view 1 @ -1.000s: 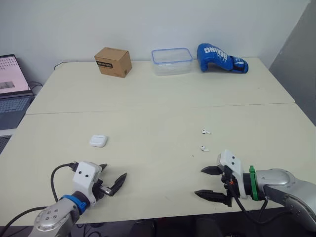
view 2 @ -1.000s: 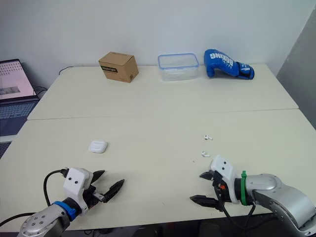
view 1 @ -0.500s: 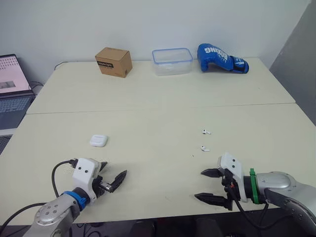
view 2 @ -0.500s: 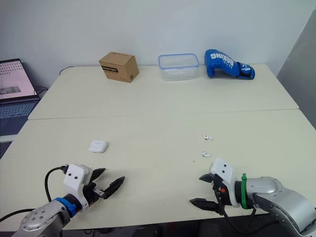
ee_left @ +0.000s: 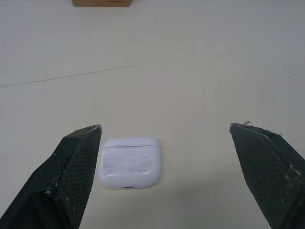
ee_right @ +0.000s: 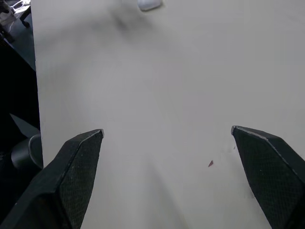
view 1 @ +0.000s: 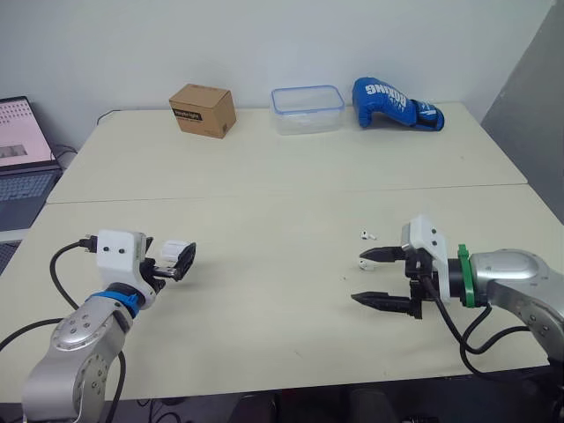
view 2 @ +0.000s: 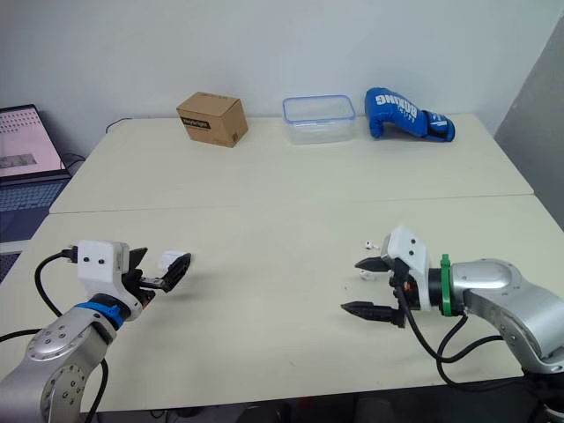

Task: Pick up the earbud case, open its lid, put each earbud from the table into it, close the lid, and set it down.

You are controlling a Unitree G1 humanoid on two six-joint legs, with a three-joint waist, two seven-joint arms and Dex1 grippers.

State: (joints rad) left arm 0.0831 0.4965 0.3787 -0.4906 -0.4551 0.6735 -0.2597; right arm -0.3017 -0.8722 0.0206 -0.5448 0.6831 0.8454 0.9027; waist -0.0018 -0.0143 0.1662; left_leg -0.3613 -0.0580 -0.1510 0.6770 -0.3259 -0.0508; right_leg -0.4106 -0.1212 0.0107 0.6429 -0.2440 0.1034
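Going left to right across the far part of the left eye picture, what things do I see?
laptop → box → container → boxing glove

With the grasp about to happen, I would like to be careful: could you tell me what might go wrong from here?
1. The earbud case lies off-centre in the open left hand, right beside one finger; closing could shove or twist it instead of pinching it squarely.
2. The open right hand is well above the table; a careless move down might flick the closer earbud, or the farther earbud, across the table.
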